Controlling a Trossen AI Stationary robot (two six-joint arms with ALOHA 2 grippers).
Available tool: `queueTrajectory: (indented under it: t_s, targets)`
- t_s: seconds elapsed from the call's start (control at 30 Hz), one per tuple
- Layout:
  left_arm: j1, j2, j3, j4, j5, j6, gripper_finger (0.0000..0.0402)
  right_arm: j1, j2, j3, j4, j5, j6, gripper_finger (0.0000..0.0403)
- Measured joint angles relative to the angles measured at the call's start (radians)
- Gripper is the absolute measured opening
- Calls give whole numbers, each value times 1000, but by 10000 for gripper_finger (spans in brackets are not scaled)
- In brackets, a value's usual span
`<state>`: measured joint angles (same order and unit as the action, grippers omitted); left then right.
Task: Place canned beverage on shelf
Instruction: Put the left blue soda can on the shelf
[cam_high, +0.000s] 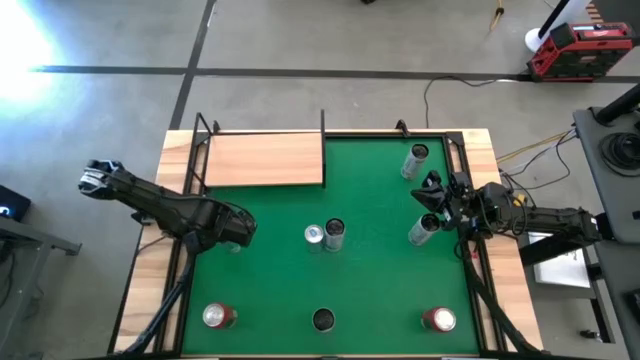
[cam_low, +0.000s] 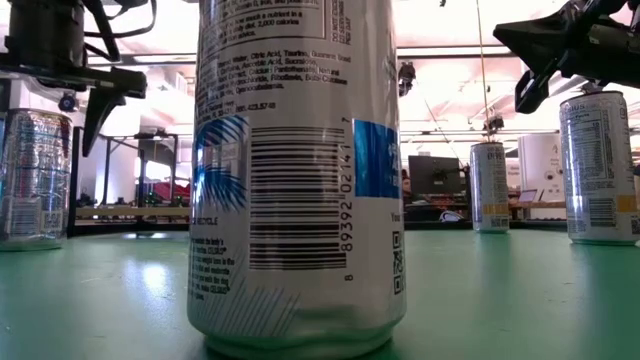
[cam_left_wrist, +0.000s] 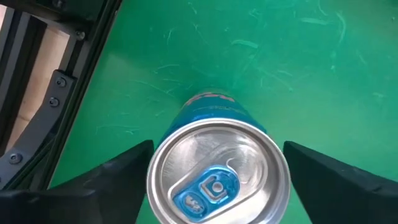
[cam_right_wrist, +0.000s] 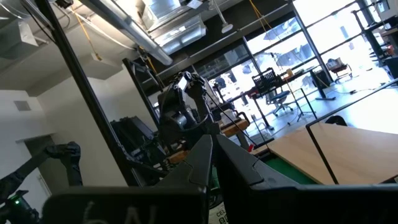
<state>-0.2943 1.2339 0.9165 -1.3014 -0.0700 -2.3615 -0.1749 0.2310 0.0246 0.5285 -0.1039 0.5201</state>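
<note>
Green matting covers most of the surface, with bare wood showing at its sides and concrete floor beyond.

From above I count 2 arms, 1 shelf and 7 cans in plain sight. An 8th, the blue can, sits under my left pincer.

- **Near the right pincer:** 2 silver cans, 1 beyond it and 1 on its near side, both upright.
- **Between the 2 pincers:** 2 middle cans stand side by side, touching or nearly so.
- **Along the near edge:** 3 cans stand well apart, 2 red cans at the ends and 1 dark-topped can between them. This last one fills the low camera.

The blue can stands upright on the matting. Its long axis is vertical, and its silver lid and blue tab face straight up into the left wrist camera. The left pincer straddles it at the rim. It is closing but not yet pinching the can.

The shelf lies flat beyond the left pincer at the far corner. Its long side runs across the surface, towards the right arm.

My right pincer is pressed together on nothing and hangs over the matting's right side.
</note>
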Motion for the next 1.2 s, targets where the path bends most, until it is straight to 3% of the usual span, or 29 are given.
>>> queueTrajectory:
  t_s: [0.23,0.47,0.83,1.03,1.2]
  targets:
    - [0,0,0,14,-21,107,224,0,0,0,0,0,0,13]
    - [0,0,0,37,-70,136,217,0,0,0,0,0,0,13]
    - [2,-2,24,8,-74,-204,235,0,0,0,0,0,0,13]
    - [7,7,89,-101,-69,-404,224,0,0,0,0,0,0,13]
    - [43,31,131,-185,-5,-566,224,0,0,0,0,0,0,13]
